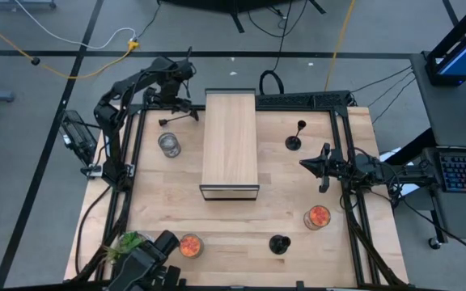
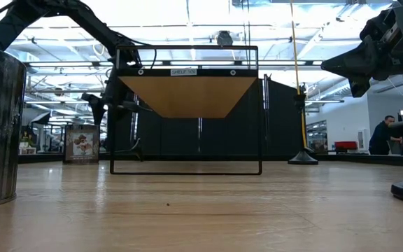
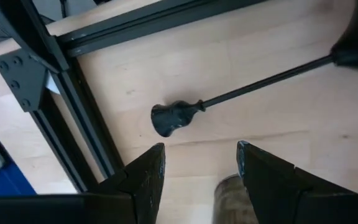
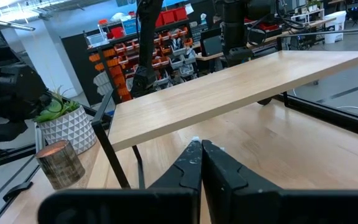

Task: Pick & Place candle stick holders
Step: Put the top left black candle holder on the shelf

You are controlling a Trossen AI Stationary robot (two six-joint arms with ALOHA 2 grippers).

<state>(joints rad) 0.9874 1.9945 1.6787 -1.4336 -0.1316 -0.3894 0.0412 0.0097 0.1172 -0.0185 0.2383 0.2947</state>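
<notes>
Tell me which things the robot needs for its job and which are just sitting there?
For the job: tipped-over candle holder, upright candle holder, squat candle holder.

Just sitting there: wooden shelf, glass jar, two orange candles, potted plant.

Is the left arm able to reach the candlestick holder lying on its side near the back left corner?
Probably yes. The left end effector hangs open just above the fallen candlestick holder, and only bare table lies between them.

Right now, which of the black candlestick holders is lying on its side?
The candlestick holder beneath the left gripper, left of the wooden shelf; the other two stand upright.
</notes>
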